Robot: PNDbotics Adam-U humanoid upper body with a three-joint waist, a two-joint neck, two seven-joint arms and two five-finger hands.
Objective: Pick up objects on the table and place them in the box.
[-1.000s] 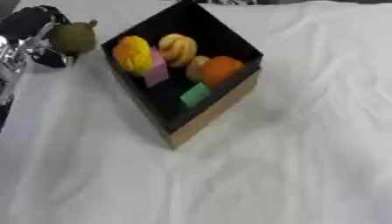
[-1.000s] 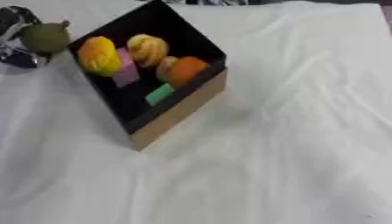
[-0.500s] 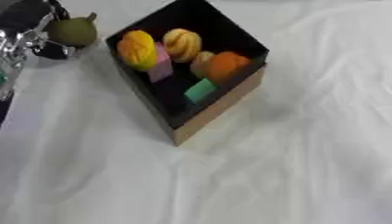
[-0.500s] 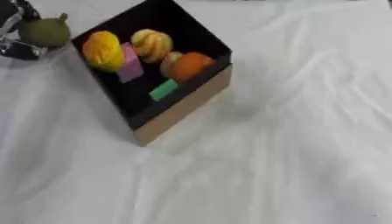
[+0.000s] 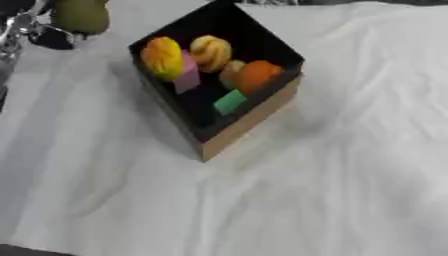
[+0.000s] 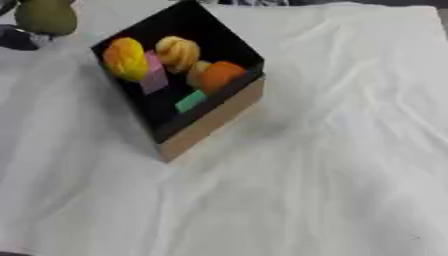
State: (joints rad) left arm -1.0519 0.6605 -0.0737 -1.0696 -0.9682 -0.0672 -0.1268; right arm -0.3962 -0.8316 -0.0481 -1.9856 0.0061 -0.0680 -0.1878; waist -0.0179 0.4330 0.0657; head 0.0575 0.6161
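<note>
Since a second ago the left hand (image 5: pixel 24 31) with its olive-green pear (image 5: pixel 80 15) has climbed toward the upper left corner, farther from the box (image 5: pixel 249 124); part of that shift may be the camera's, since the box too sits a little differently in the picture.

Left of the box, at the picture's edge, the left hand shows only as black and silver parts just beside and below the pear. It seems to carry the fruit, but whether its fingers curl round it cannot be told. The pear is above and to the left of the box's far left corner, apart from the rim.

The box stands cornerwise on the white tablecloth (image 5: pixel 332 190), black inside with tan cardboard outer walls. Inside it, from the left: a yellow-orange fruit (image 5: pixel 163 57) against the left wall, a pink block (image 5: pixel 187 80) touching it on the right, a pale yellow ridged fruit (image 5: pixel 211 51) toward the back, a green block (image 5: pixel 229 101) near the front wall, and an orange (image 5: pixel 257 76) against the right wall.

Right of the box lies only wrinkled cloth. No right hand shows in either view.
</note>
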